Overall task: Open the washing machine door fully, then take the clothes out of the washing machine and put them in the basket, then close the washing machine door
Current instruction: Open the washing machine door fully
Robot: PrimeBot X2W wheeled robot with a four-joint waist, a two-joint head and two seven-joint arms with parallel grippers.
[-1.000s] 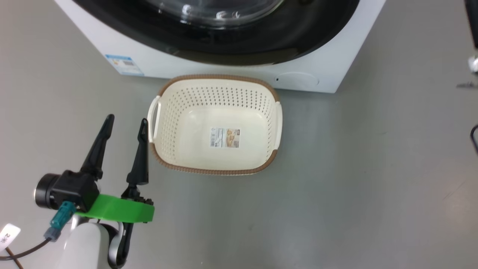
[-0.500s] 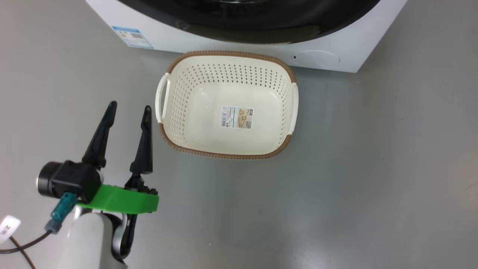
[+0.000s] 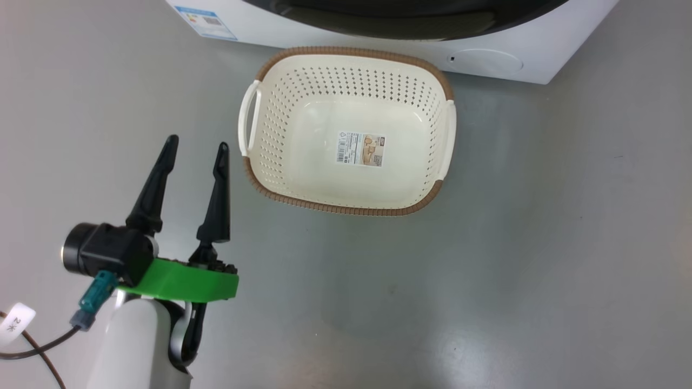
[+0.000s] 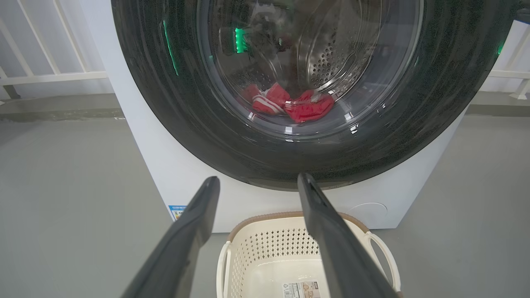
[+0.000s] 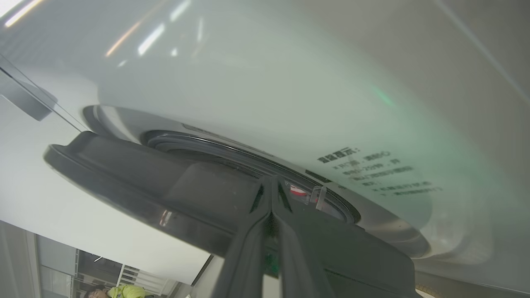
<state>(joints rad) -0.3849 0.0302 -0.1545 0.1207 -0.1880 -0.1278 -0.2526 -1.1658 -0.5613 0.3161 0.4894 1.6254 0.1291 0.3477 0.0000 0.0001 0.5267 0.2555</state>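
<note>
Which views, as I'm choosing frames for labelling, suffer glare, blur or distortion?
Head view: sharp, faint sheen on grey floor. Left wrist view: wide-angle bending, green and white reflections on the round glossy black washing machine door. Right wrist view: soft close-up, text on the white washing machine blurred, light streaks upper left.

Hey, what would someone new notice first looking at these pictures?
The red clothes glow through the glass of the big black-ringed washing machine door. Below it on the grey floor sits the cream basket, empty but for a label, with the open left gripper poised just left of it.
</note>
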